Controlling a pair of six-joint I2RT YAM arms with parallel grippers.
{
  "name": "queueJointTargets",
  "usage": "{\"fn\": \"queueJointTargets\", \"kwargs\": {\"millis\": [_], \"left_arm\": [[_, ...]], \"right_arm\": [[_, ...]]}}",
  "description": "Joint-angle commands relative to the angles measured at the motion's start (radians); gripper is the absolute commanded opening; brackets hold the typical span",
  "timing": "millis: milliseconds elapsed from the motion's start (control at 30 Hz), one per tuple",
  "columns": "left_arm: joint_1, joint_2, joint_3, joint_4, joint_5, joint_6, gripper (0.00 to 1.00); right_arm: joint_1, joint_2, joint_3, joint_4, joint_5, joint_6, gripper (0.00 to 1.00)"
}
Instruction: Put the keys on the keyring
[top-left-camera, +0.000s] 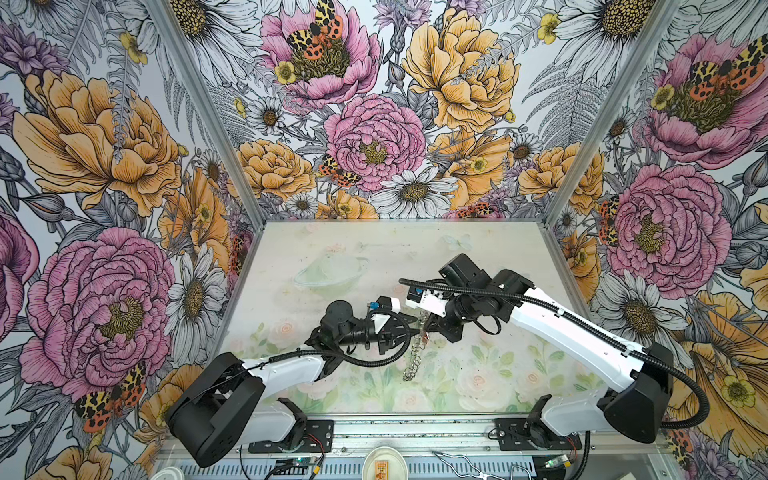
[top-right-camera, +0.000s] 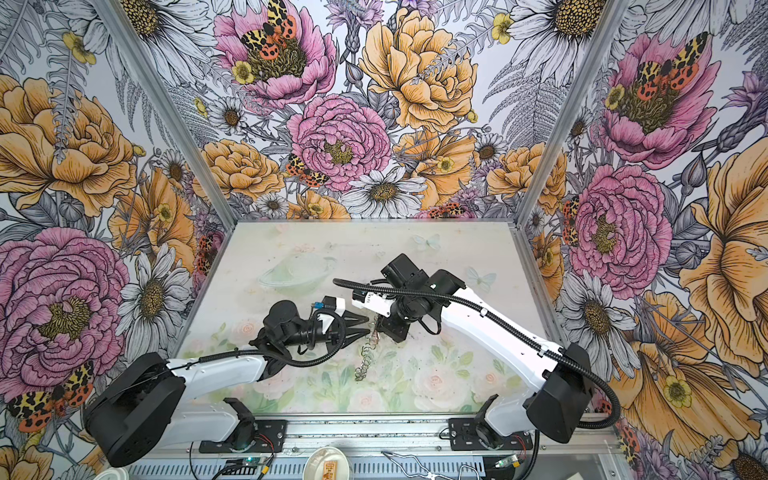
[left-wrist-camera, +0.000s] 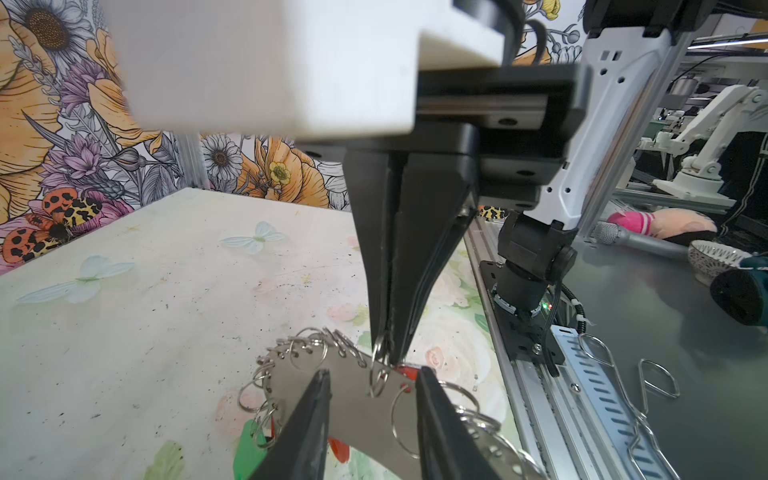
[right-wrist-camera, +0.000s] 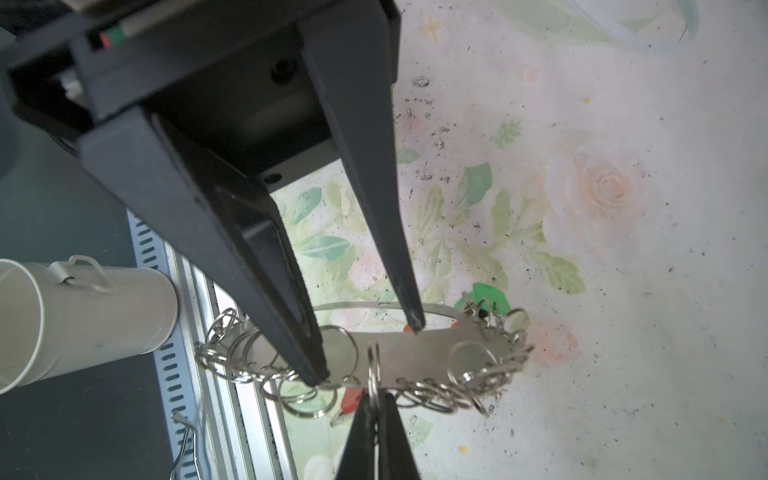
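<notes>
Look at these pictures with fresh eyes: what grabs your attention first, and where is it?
The loud flower-and-moth wallpaper on the booth walls strikes first. Over the middle of the table, the keyring, a flat grey band fringed with silver split rings, is held on edge: the right claw is shut on one split ring, and the open left claw straddles the band. A green key head and a red key head peek out beside it.
</notes>
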Motion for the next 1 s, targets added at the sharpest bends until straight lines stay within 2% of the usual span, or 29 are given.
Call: {"fn": "queueJointTargets", "kwargs": {"millis": [0, 533, 600, 833, 967], "left_arm": [[0.013, 0.017, 0.008, 0.008, -0.001, 0.008, 0.36], [0.014, 0.061, 0.018, 0.085, 0.051, -0.047, 0.26], [0.014, 0.063, 0.019, 0.084, 0.055, -0.049, 0.25], [0.010, 0.072, 0.030, 0.078, 0.072, -0.053, 0.15], [0.007, 0.078, 0.029, 0.078, 0.078, -0.055, 0.15]], "right_arm": [[0.012, 0.007, 0.062, -0.034, 0.017, -0.028, 0.00], [0.024, 0.063, 0.108, -0.064, 0.022, -0.041, 0.00], [0.051, 0.064, 0.108, -0.062, 0.020, -0.043, 0.00], [0.058, 0.071, 0.109, -0.062, 0.020, -0.042, 0.00], [0.058, 0.071, 0.114, -0.061, 0.021, -0.041, 0.00]]}}
